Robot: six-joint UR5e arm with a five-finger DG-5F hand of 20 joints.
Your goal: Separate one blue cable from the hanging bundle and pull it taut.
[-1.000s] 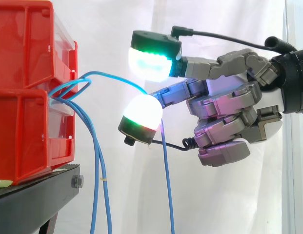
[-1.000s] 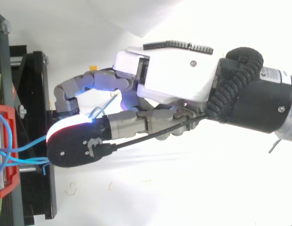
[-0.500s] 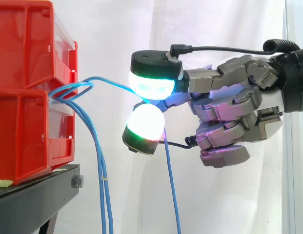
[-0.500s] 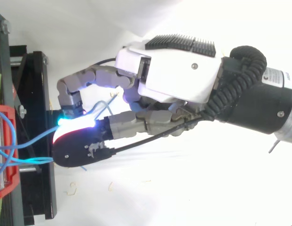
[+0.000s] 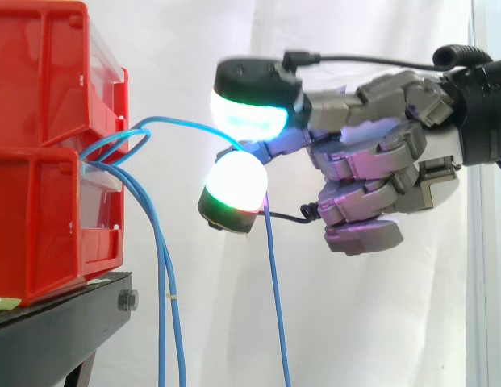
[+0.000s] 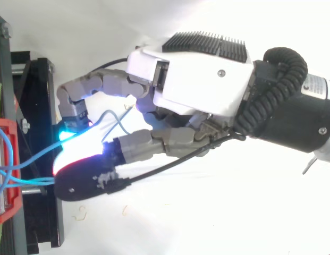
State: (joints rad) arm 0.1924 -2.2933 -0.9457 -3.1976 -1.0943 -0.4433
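Red bins (image 5: 40, 145) on black stand (image 5: 64, 322) at left, bundle (image 5: 160, 274) hanging from lower bin's front edge. One blue cable (image 5: 198, 129) split off, arcing right, pinched between glowing fingertips (image 5: 248, 113) of hand (image 5: 379, 161). Separation looks done; cable bowed, not yet taut.

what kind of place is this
Most likely a robot test setup in a lab: red bins on a black stand before a white curtain, with a robot hand pinching one blue cable hanging from the bins.
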